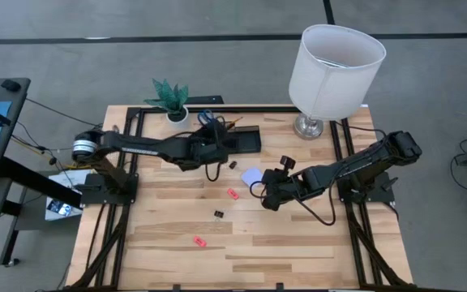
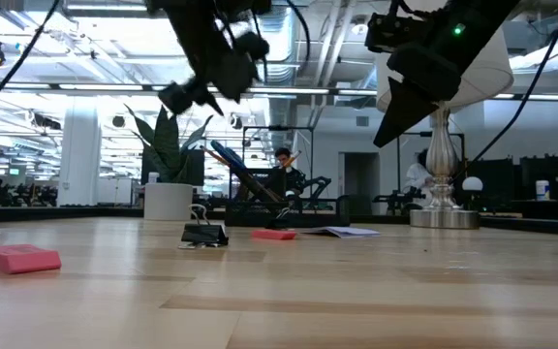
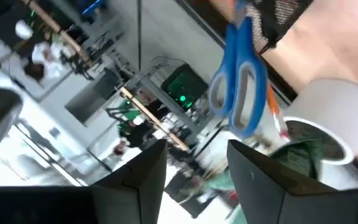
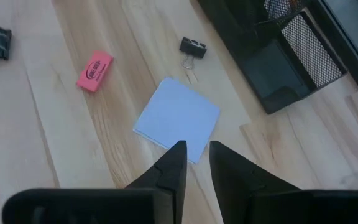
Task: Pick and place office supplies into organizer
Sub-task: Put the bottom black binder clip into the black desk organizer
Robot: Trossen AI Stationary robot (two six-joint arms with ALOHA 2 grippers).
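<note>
Left hand fingers apart, empty, raised just beside the small black mesh desk organizer; blue-handled scissors and orange pencil stand in its tall cup. Right hand fingers nearly together, gripping nothing, hovering over the near edge of the pale lavender square note pad lying flat on the light wooden desk. Small pink eraser and tiny black binder clip lie near the pad. Another eraser and a clip sit scattered mid-desk.
</note>
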